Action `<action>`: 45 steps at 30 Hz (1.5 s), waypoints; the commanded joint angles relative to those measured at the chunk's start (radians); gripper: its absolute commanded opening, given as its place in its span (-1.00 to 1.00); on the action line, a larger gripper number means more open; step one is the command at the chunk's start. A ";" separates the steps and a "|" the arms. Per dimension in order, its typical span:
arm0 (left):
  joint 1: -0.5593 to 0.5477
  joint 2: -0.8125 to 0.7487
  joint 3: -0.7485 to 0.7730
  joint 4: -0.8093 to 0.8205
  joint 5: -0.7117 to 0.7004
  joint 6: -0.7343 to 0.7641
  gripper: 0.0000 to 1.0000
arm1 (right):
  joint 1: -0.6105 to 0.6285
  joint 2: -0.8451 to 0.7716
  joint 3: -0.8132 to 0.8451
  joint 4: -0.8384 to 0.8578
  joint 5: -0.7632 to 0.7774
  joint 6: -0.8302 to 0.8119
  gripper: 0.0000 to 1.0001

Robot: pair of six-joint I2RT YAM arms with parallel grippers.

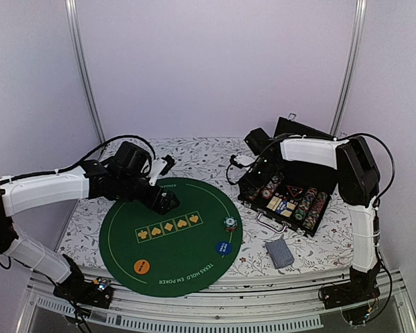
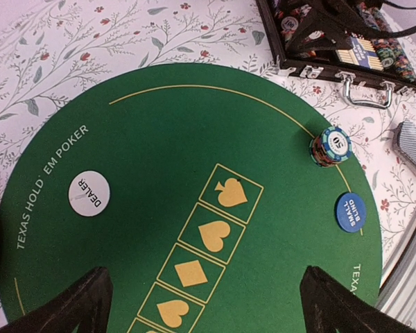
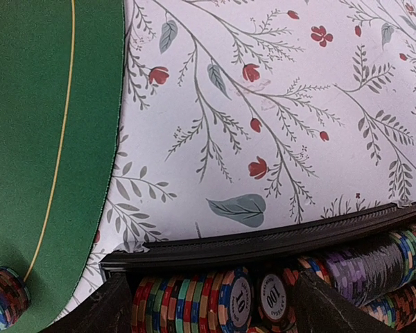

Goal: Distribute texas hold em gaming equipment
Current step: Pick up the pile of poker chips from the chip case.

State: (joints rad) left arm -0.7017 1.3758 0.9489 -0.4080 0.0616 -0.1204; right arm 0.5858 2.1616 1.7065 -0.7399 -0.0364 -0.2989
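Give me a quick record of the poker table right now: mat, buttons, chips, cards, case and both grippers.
Mat: round, green, on flowered cloth
Case: open, chips in rows
Buttons: dealer button, blue button, orange button, all on mat
Chip stack: on mat edge toward case
Cards: stack on cloth, off mat
Left gripper: open, above mat
Right gripper: open, over case chips

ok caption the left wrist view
Open left gripper above poker mat with dealer button, chip stack, small blind button
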 commanded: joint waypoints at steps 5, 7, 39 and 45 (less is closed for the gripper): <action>0.015 -0.005 -0.017 0.005 0.001 0.005 0.94 | -0.027 0.015 -0.023 -0.135 0.058 0.025 0.74; 0.015 -0.009 -0.020 0.005 0.001 0.005 0.94 | -0.027 0.023 0.000 -0.152 0.062 0.028 0.74; 0.015 0.018 -0.013 0.009 0.033 0.018 0.94 | 0.082 -0.050 0.026 -0.150 0.070 -0.008 0.61; 0.015 0.027 -0.015 0.009 0.039 0.018 0.94 | 0.095 -0.061 0.015 -0.135 0.049 -0.009 0.43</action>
State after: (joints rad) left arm -0.7010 1.3930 0.9386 -0.4072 0.0837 -0.1158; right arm 0.6704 2.1551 1.7390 -0.8738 0.0380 -0.3042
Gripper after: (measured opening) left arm 0.969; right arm 0.741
